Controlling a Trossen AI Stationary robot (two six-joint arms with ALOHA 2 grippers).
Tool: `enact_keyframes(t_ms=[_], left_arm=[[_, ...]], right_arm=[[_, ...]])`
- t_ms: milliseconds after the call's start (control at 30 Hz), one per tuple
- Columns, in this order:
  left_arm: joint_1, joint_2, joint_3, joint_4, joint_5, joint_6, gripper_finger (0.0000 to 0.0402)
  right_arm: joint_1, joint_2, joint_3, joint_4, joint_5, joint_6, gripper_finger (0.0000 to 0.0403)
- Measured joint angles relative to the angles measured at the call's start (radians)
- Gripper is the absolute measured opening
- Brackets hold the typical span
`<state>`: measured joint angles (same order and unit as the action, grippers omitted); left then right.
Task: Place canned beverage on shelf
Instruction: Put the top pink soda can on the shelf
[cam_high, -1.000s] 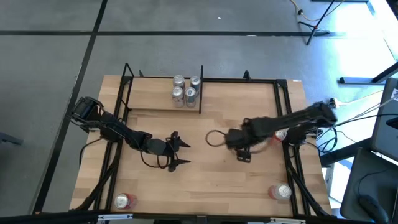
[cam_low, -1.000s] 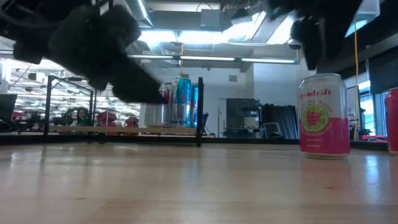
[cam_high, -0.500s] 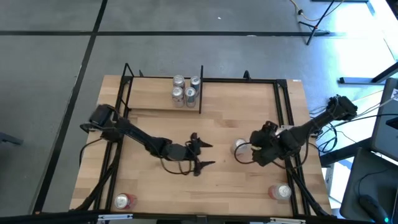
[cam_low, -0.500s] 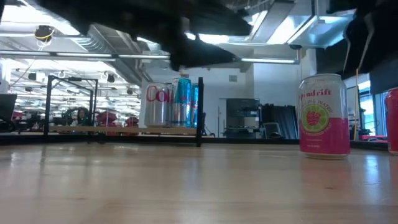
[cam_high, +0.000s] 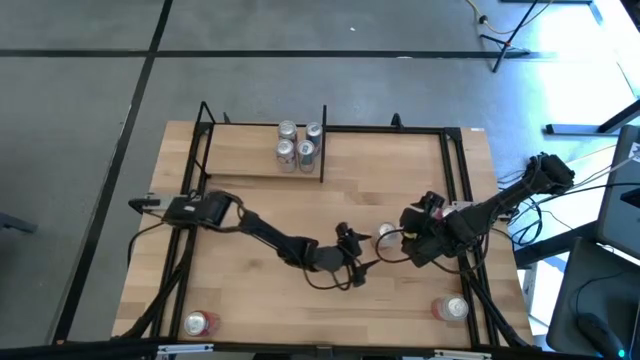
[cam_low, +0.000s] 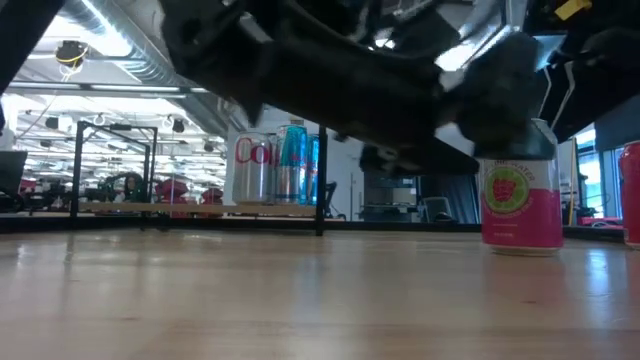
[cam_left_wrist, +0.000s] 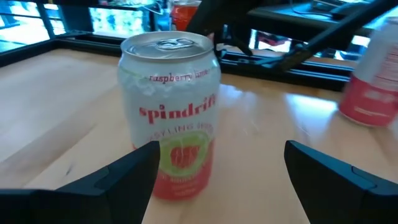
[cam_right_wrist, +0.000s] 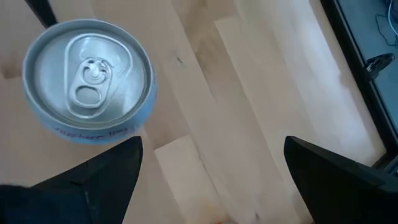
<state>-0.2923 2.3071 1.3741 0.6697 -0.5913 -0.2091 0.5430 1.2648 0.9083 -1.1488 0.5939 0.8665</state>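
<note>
The step in hand looks to be the pickup of the raspberry can, which stands upright on the table right of centre, between the two grippers. The left gripper has its fingers spread wide and empty just short of the can. To grasp well, it should probably advance level until the can sits squarely between the fingers, then close around the middle of the body, not the rim, so the can stays upright when lifted.

Going left to right: a red can stands at the table's near left corner. The shelf sits at the far left-centre, already carrying four cans bunched at its right end; its left part is bare, and that seems the safer spot. The black post at the shelf's right end stands in the likely path and should be cleared.

The right gripper hovers just beside the raspberry can, fingers apart and holding nothing; it is close enough to be bumped. Another can stands near the right front corner.
</note>
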Motion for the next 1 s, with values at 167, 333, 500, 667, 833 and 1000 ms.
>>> enact_keyframes(t_ms=[167, 333, 500, 667, 833, 1000], left_arm=[[0.023, 0.060, 0.074, 0.000, -0.026, -0.001, 0.0328], [0.048, 0.074, 0.081, -0.013, -0.048, -0.024, 0.0328], [0.049, 0.074, 0.081, -0.058, -0.054, -0.023, 0.0328], [0.048, 0.074, 0.081, -0.058, -0.034, -0.018, 0.0328], [0.048, 0.074, 0.081, -0.054, 0.016, -0.013, 0.0328], [0.020, 0.066, 0.080, -0.076, 0.031, 0.007, 0.0328]], right_arm=[[0.000, 0.000, -0.004, 0.011, -0.001, -0.008, 0.0379], [0.000, 0.000, -0.004, 0.058, -0.002, -0.021, 0.0379], [0.000, 0.000, -0.004, 0.117, -0.002, -0.059, 0.0379], [0.000, 0.000, -0.004, 0.130, -0.003, -0.064, 0.0379], [0.001, 0.000, -0.003, 0.130, -0.022, -0.065, 0.0379], [0.002, -0.001, -0.002, 0.120, -0.038, -0.067, 0.0379]])
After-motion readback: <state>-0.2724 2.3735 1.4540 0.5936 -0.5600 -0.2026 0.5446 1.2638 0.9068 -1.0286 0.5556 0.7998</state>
